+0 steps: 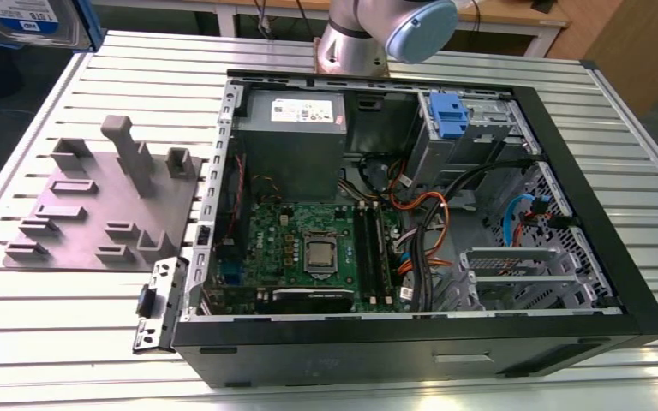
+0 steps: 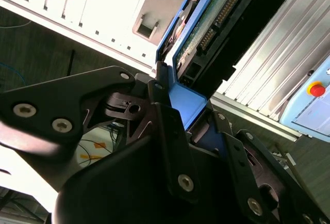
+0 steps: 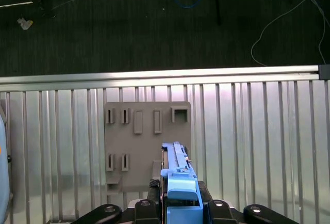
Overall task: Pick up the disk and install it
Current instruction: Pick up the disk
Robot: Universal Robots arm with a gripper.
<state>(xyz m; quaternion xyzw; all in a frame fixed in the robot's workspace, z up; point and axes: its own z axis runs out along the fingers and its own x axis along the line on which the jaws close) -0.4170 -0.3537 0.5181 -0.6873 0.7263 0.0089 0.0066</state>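
Observation:
The disk (image 1: 30,20), silver with a white-and-blue label, hangs at the far corner on the exterior view's left, above the table edge. My gripper (image 3: 178,203) is shut on the disk (image 3: 177,170), clamping its blue side rail between the black fingers (image 3: 146,207). The first wrist view has the disk edge-on, high over the grey fixture plate (image 3: 134,141). In the second wrist view the disk (image 2: 216,22) turns its green circuit board and connector toward the camera, and the gripper (image 2: 193,115) grips the blue rail (image 2: 186,100).
An open computer case (image 1: 603,231) lies on the slatted metal table (image 1: 649,163), with a drive bay and blue latch (image 1: 448,116), power supply (image 1: 295,111) and motherboard (image 1: 312,248) inside. The grey fixture plate (image 1: 95,210) sits beside the case. A red stop button (image 2: 315,88) sits at the table's edge.

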